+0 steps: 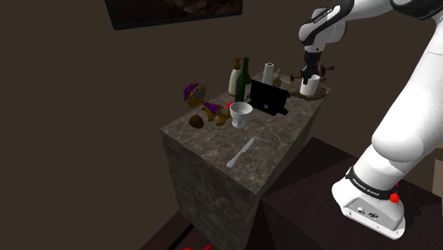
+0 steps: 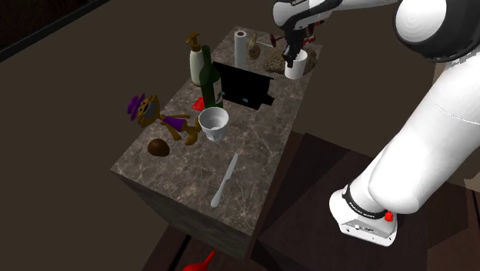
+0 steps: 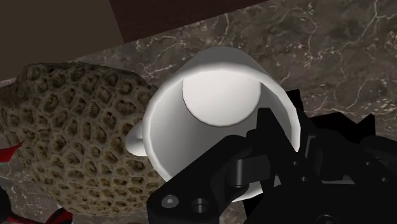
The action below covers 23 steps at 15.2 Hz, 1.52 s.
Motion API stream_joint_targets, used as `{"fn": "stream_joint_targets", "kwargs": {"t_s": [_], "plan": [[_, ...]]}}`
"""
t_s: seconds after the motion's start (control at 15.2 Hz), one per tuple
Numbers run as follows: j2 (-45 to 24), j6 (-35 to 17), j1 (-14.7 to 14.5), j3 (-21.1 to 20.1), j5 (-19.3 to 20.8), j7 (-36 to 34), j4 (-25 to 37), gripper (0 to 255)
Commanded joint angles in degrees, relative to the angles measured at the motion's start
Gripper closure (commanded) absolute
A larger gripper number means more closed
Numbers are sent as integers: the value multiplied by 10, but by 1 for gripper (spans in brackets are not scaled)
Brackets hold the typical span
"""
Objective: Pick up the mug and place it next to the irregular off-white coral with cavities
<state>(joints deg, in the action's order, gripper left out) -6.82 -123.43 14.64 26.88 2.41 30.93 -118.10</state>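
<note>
Gripper: the black gripper [image 1: 307,74] points down over the far end of the counter, its fingers clamped on the rim of the mug, one finger inside the wall and one outside.
Mug: white mug [image 3: 216,108], upright and open upward, its small handle turned toward the coral; whether its base sits on the stone I cannot tell.
Coral: tan, honeycombed coral [image 3: 70,127] lies just beside the mug on its handle side, touching it or nearly so.
Counter: dark veined stone block [image 1: 273,138], with the arm's stand [image 1: 369,206] at the shoulder view's lower right.
Middle of counter: a second white cup [image 1: 241,114] stands well apart from the mug, in front of a black box [image 1: 270,97].
Near end: a pale knife [image 1: 240,153] lies flat.
Far side: a dark green bottle [image 1: 245,79], a pump bottle [image 2: 196,54] and a white paper roll [image 1: 268,73] stand upright.
Left edge in the second exterior view: a toy figure in a purple hat [image 2: 158,115] lies beside a small brown lump [image 2: 158,147].
</note>
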Motion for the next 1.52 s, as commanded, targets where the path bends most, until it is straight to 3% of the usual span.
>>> {"fn": "stream_joint_targets", "kwargs": {"t_s": [0.0,1.45], "plan": [[-6,-16,0,-1,-3,0,-10,255],[-114,-160,19,-21,-62,32,-55,255]]}}
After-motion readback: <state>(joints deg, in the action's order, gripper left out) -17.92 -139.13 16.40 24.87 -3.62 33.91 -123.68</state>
